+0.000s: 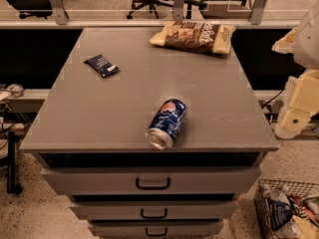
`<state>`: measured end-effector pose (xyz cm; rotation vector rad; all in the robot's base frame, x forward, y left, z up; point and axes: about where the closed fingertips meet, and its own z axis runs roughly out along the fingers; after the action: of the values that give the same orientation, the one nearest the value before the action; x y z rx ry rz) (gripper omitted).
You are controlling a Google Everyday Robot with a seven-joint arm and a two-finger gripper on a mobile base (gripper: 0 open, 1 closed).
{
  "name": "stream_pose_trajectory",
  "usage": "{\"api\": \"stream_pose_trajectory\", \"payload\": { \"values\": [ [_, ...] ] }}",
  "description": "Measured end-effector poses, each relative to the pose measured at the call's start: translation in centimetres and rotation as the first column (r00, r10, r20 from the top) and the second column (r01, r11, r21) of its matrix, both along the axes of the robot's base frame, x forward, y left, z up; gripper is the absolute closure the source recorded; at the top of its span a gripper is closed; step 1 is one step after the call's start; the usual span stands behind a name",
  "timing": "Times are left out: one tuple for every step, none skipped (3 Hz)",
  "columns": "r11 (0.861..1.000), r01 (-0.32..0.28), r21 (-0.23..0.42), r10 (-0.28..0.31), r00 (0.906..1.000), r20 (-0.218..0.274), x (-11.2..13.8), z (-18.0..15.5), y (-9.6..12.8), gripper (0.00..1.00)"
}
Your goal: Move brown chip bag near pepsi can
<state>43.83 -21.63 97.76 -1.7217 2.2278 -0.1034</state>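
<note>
The brown chip bag [194, 36] lies flat at the far right corner of the grey cabinet top [124, 108]; it has a dark brown centre and cream ends. The pepsi can [167, 122] lies on its side near the front edge, right of centre, with its silver end facing forward. My gripper [293, 118] hangs at the right edge of the view, beside and off the cabinet's right side. It is well apart from both the bag and the can, and holds nothing that I can see.
A small dark blue flat packet [101, 65] lies on the left part of the top. The cabinet has several drawers [152, 182] in front. A wire basket of snacks [289, 213] stands on the floor at lower right. Office chairs stand behind a railing.
</note>
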Motion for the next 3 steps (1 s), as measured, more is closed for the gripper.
{"api": "stream_pose_trajectory", "payload": {
  "values": [
    [1.0,0.0,0.0,0.0,1.0,0.0,0.0,0.0,0.0,0.0],
    [1.0,-0.002,0.026,0.001,0.9994,0.036,1.7,-0.6,0.1,0.0],
    [0.998,-0.001,0.062,-0.006,0.9947,0.103,6.3,-1.7,0.0,0.0]
  ]
}}
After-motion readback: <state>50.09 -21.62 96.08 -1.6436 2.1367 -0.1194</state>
